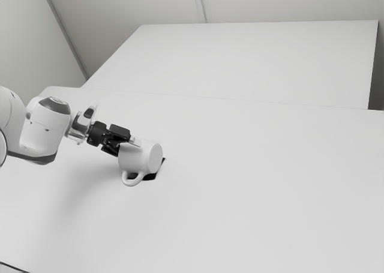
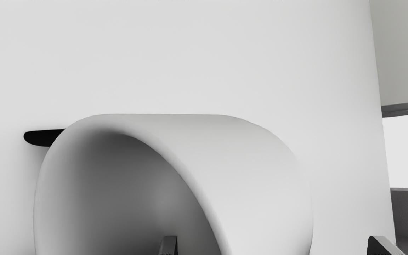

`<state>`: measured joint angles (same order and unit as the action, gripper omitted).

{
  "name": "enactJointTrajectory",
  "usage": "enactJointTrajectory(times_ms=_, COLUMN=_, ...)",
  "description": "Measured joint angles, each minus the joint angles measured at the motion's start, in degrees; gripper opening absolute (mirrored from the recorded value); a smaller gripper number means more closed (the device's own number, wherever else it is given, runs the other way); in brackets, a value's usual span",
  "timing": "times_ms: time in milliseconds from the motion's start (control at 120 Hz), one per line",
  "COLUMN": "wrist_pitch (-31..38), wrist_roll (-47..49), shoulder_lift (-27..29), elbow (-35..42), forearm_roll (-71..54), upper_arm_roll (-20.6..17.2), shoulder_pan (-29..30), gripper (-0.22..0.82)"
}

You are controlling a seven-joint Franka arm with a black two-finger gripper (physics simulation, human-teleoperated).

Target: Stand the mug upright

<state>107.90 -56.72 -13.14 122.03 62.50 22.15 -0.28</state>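
Gripper [image 1: 128,146] wide, one finger [image 2: 169,245] seemingly inside the tipped mug [image 1: 135,159] in wrist view, handle [image 1: 132,182] in exterior view.

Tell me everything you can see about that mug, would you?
The mug is plain white and smooth, perhaps ceramic. It lies tipped on its side above the table, its flat base facing the exterior view's right. The looped handle points low. Of the open gripper, one finger reaches into the mouth, the other stands outside; contact is unclear. Something black pokes out beneath.
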Motion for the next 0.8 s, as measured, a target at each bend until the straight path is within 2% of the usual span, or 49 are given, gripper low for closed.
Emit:
enactJointTrajectory(times_ms=233, wrist_pitch=-0.6, wrist_roll=-2.5, shoulder_lift=0.0, elbow=0.0, forearm_roll=0.7, upper_arm_roll=0.0, shoulder_pan=-0.1, gripper=0.33)
enactJointTrajectory(times_ms=425, wrist_pitch=-0.8, wrist_roll=-3.9, shoulder_lift=0.0, elbow=0.0, forearm_roll=1.2, upper_arm_roll=0.0, shoulder_pan=-0.1, gripper=0.07)
enactJointTrajectory(times_ms=608, wrist_pitch=-0.7, wrist_roll=-4.9, shoulder_lift=0.5, elbow=-0.1, forearm_roll=1.4, upper_arm_roll=0.0, shoulder_pan=-0.4, gripper=-0.03)
enactJointTrajectory(times_ms=700, wrist_pitch=-0.5, wrist_roll=-5.3, shoulder_lift=1.7, elbow=-0.2, forearm_roll=1.4, upper_arm_roll=0.0, shoulder_pan=-0.8, gripper=-0.11)
enactJointTrajectory(times_ms=800, wrist_pitch=0.0, wrist_roll=-5.7, shoulder_lift=3.7, elbow=-1.1, forearm_roll=0.7, upper_arm_roll=0.0, shoulder_pan=-1.7, gripper=-0.13)
